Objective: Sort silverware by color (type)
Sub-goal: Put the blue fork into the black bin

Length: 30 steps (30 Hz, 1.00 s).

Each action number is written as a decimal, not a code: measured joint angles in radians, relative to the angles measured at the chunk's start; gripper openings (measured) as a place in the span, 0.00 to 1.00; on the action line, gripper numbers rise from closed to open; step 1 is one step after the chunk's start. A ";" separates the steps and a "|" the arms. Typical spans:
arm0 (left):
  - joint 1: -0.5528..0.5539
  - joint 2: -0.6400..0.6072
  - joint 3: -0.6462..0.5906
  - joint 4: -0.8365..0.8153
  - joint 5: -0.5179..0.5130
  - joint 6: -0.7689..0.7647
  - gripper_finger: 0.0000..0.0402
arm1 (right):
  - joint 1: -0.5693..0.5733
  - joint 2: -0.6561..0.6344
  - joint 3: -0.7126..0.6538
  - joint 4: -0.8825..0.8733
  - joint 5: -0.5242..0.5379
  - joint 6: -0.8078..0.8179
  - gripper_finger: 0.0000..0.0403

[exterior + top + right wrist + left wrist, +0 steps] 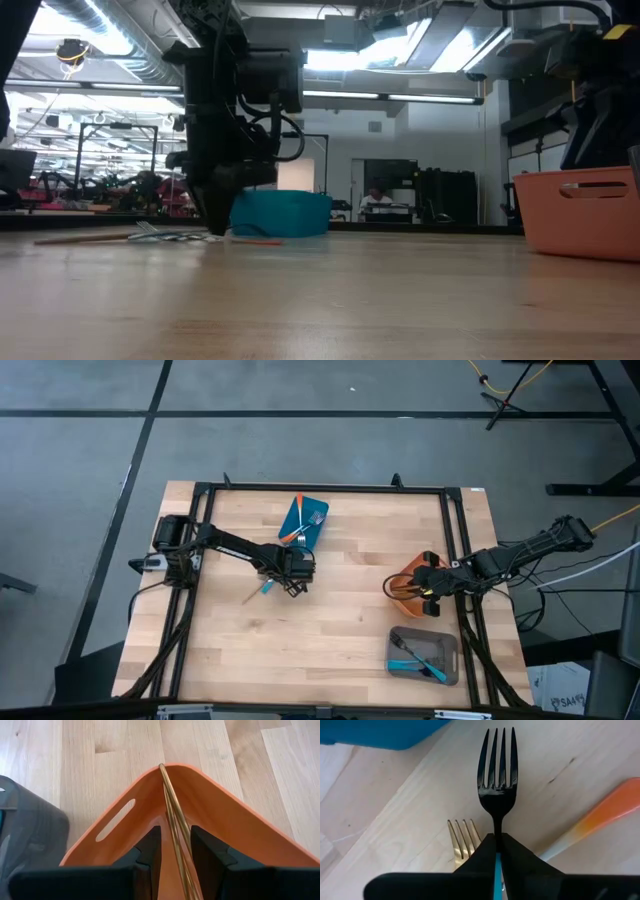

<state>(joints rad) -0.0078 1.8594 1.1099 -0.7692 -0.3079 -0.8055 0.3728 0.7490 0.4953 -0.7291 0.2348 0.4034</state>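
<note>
My left gripper (290,576) is down at the table just near of the blue container (305,520), shut on a fork with dark tines (497,770) and a blue handle. A gold fork (465,842) and an orange-handled piece (605,815) lie flat on the wood beside it. The blue container holds two orange-handled forks. My right gripper (176,852) is open inside the orange container (408,586). Its fingers stand on either side of two gold forks (172,805) that lean into the container's corner. My left gripper pinches the dark-tined fork between its two fingers at the neck (497,827), where the blue handle (497,870) begins. The fingers lie along the fork, and the tines stick out ahead of them. The fork sits low over the wood; whether it is clear of the table I cannot tell.
A grey container (423,656) with blue-handled forks stands near the table's near right corner, just near of the orange one. A dark frame (320,488) runs around the table. Bare wood lies in the middle and near left of the table.
</note>
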 joint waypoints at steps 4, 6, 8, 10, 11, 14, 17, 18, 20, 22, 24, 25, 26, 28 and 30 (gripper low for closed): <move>-0.004 -0.020 0.000 0.017 0.011 0.005 0.01 | 0.000 0.000 0.000 0.011 0.000 0.000 0.24; -0.011 -0.038 0.000 0.032 0.011 0.004 0.01 | 0.000 0.000 0.000 0.031 0.000 0.000 0.24; -0.020 -0.057 0.000 0.039 0.013 0.005 0.01 | 0.000 0.000 0.007 0.030 0.000 0.000 0.24; -0.028 -0.077 0.000 0.064 0.023 0.005 0.01 | 0.000 0.000 0.021 0.035 0.000 0.000 0.24; -0.034 -0.088 0.000 0.087 0.032 0.005 0.01 | 0.000 0.000 0.028 0.037 0.000 0.000 0.24; -0.047 -0.115 0.000 0.186 0.061 0.030 0.01 | 0.000 0.000 0.048 0.091 0.008 -0.001 0.24; -0.055 -0.128 0.000 0.332 0.118 0.072 0.01 | 0.000 0.000 0.062 0.197 0.039 -0.025 0.24; -0.054 -0.129 0.000 0.395 0.144 0.088 0.01 | 0.000 0.002 0.064 0.241 0.046 -0.049 0.24; -0.050 -0.129 0.000 0.497 0.196 0.122 0.01 | 0.000 0.008 0.066 0.345 0.053 -0.113 0.24; -0.040 -0.129 0.000 0.593 0.254 0.135 0.01 | 0.000 0.019 0.066 0.451 0.049 -0.189 0.24; -0.029 -0.129 0.000 0.654 0.302 0.135 0.02 | 0.000 0.038 0.067 0.545 0.034 -0.264 0.24; -0.024 -0.129 0.000 0.677 0.322 0.135 0.02 | 0.000 0.049 0.067 0.588 0.030 -0.297 0.24; -0.019 -0.128 0.000 0.703 0.342 0.134 0.02 | 0.000 0.062 0.068 0.621 0.024 -0.329 0.24; -0.008 -0.128 0.000 0.739 0.380 0.126 0.02 | 0.000 0.096 0.068 0.688 0.016 -0.377 0.24; 0.001 -0.128 0.000 0.756 0.403 0.108 0.02 | 0.000 0.136 0.068 0.737 0.016 -0.412 0.24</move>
<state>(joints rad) -0.0065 1.7309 1.1103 -0.0137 0.0953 -0.6975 0.3729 0.8847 0.5632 0.0084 0.2508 -0.0083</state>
